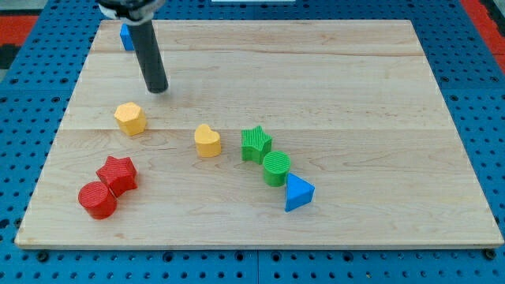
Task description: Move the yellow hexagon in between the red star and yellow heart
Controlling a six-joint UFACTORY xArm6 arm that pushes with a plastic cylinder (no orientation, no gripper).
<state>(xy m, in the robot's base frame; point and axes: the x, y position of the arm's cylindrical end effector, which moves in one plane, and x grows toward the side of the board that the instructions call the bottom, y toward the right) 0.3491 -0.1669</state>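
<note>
The yellow hexagon (129, 118) lies on the wooden board at the view's left-centre. The red star (117, 173) lies below it, toward the view's bottom left. The yellow heart (207, 140) lies to the right of the hexagon, near the board's middle. My tip (158, 88) rests on the board just above and to the right of the yellow hexagon, a short gap away, not touching it. The rod rises toward the view's top left.
A red cylinder (97, 199) touches the red star's lower left. A green star (256, 143), a green cylinder (276, 167) and a blue triangle (297, 192) run in a diagonal right of the heart. A blue block (125, 36) is partly hidden behind the rod at the top left.
</note>
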